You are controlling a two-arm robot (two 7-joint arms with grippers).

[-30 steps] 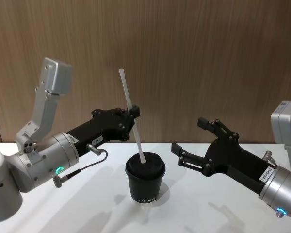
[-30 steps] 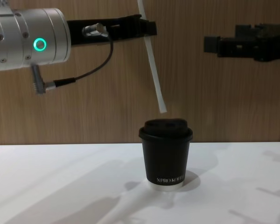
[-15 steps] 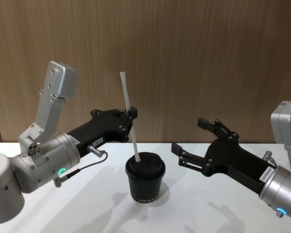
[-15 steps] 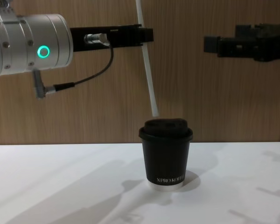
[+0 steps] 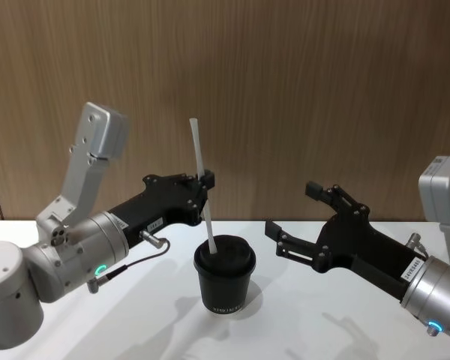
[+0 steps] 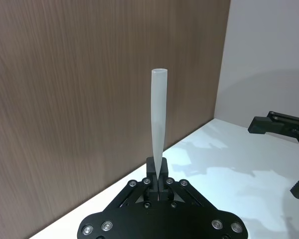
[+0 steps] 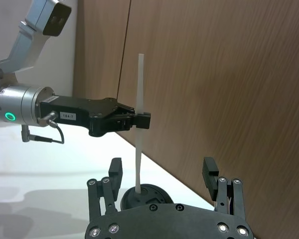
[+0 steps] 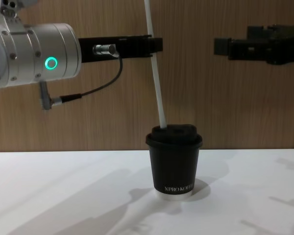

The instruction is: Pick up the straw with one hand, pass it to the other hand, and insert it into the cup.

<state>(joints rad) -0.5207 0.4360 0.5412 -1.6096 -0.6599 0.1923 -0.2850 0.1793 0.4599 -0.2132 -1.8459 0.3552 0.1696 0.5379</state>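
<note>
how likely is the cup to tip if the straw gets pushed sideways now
Fairly likely: the cup is small, paper-looking, probably light. The straw, held high by the left gripper, would act as a lever on the lid. Its tapered base adds risk.

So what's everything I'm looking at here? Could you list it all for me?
straw: one, white, nearly upright, lower tip at the lid of the cup, held partway up by the left end effector.
cup: one, black with a black domed lid and white lettering, standing on the table.
table: one, white, under the cup.
wall: brown wood panelling, behind the table.
left end effector: one, black on a silver wrist with a green light, shut on the straw above the cup.
right end effector: one, black, open, held in the air to the right of the cup.
</note>
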